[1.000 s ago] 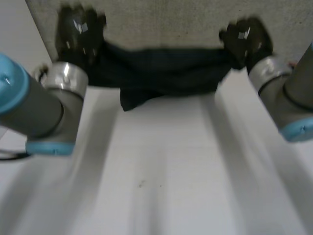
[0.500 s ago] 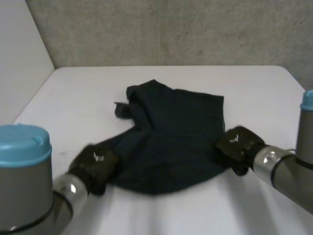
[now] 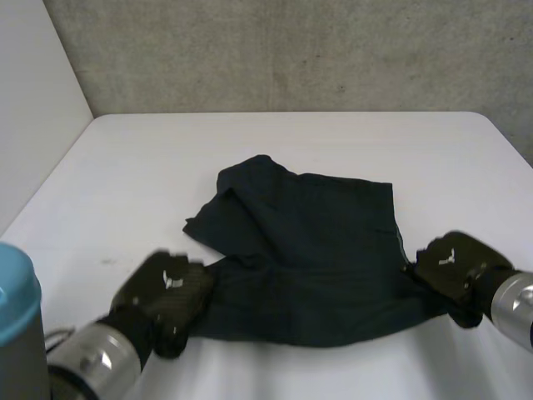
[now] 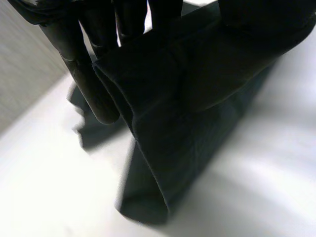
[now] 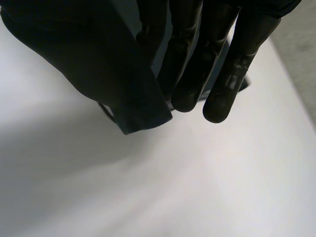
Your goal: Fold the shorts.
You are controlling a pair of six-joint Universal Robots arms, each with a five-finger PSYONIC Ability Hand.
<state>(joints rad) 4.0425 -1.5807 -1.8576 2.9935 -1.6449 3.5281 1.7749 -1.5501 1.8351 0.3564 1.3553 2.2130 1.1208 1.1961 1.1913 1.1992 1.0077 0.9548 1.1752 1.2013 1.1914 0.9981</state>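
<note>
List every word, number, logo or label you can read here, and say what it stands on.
No readable text anywhere.
Back of the left hand: a small white mark, no legible letters.
Back of the right hand: a similar white mark, no legible letters.
The shorts: no label or print visible.

1. Left hand (image 3: pixel 162 292): low at the near left, fingers pinching the shorts (image 3: pixel 308 250) at their near left corner.
2. Right hand (image 3: pixel 456 265): low at the near right, fingers and thumb clamped on the right edge.
</note>
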